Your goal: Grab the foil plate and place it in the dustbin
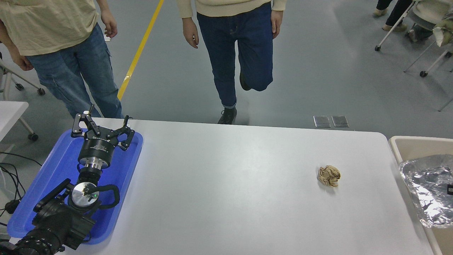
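White table (230, 184), matte, rounded far-right corner, sat on a grey smooth floor. Near left: left arm parked over a flat blue plastic tray (46, 184) at the table's left edge, left gripper (102, 127) black, fingers spread wide, gripping nothing, above the tray's far end. Black cables hung off the left edge.

Right edge: foil plate (424, 187), shiny silver, heavily crinkled aluminium, oblong with rounded corners and a raised rim, cut off by the frame edge. It sat over the dustbin (407, 145), covering the bin's near-left rim; can't tell if it rested on the rim or was held above it. Dustbin: rectangular, pale cream rounded rim, tan inside, butted against the table's right end. A tiny black bit showed at the frame edge over the foil; only the right gripper's fingertip visible.

Mid-table right: small crumpled brown paper ball (329, 175), well apart from the foil plate.

Beyond the far edge: two people standing, one in dark jeans (240, 53) with one foot lifted, one in lighter jeans (78, 71) at the left. Yellow floor line (139, 49) between them. Two metal floor plates (331, 121) right of centre. Wheeled chair legs at far right.
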Available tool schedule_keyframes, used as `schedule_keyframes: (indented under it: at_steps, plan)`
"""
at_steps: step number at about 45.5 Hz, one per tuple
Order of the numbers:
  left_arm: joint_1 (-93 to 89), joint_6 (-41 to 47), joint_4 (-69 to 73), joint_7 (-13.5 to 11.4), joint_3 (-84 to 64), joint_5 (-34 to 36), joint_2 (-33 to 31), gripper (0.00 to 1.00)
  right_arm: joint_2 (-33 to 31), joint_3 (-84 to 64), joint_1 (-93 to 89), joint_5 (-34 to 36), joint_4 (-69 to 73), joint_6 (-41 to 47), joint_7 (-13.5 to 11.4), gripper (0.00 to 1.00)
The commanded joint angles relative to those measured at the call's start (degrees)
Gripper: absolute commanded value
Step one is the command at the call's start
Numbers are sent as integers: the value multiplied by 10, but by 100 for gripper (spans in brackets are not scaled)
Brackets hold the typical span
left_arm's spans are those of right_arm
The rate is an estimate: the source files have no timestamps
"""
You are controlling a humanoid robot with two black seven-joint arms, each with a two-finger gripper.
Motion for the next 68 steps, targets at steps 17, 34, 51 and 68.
schedule_keyframes:
  at_steps: [17, 34, 51, 68]
  plan:
    - [0, 0, 1, 0, 0, 0, 0, 100, 0, -5, -3, 8, 2, -1, 1, 100]
    - [0, 0, 1, -1, 0, 0, 0, 100, -12, -6, 61, 7, 24, 10, 6, 100]
    - [-1, 0, 0, 0, 0, 1, 0, 100, -97, -117, 274, 4, 297, 71, 1, 100]
    - [0, 0, 0, 0, 0, 0, 0, 100, -120, -290, 595, 7, 605, 241, 1, 100]
